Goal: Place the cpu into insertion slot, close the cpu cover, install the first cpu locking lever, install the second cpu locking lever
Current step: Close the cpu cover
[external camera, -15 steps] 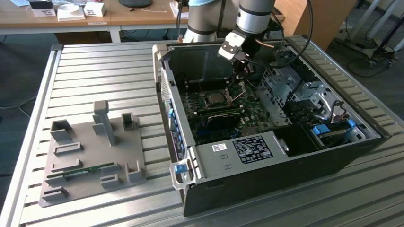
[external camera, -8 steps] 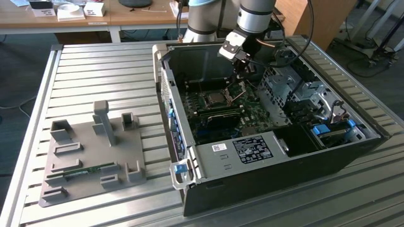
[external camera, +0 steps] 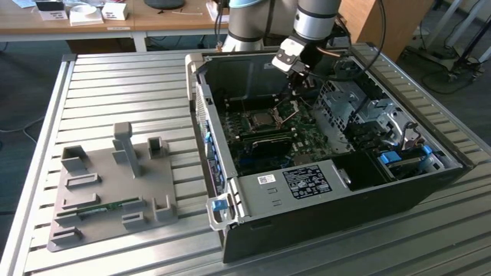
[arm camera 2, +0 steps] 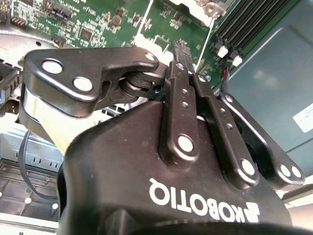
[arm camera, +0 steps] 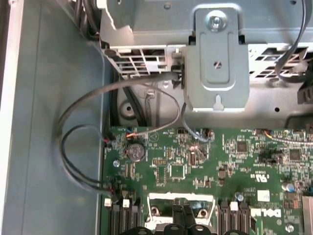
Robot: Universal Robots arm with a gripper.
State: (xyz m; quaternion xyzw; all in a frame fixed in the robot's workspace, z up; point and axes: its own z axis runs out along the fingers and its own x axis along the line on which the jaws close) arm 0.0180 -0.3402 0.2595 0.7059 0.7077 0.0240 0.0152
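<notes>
Gripper closed, fingers pressed together — hangs inside open computer case over green motherboard, apart from insertion slot.

- A ribbed, silvery metal surface takes the middle ground.
- Behind the surface stands a wooden desk carrying small white boxes.
- Dark grey floor lies beside the surface on the exterior view's left.

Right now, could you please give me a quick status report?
Gripper shut, low over the green board. Socket right by its tip. Grey cables looped aside, apart from it.
</notes>
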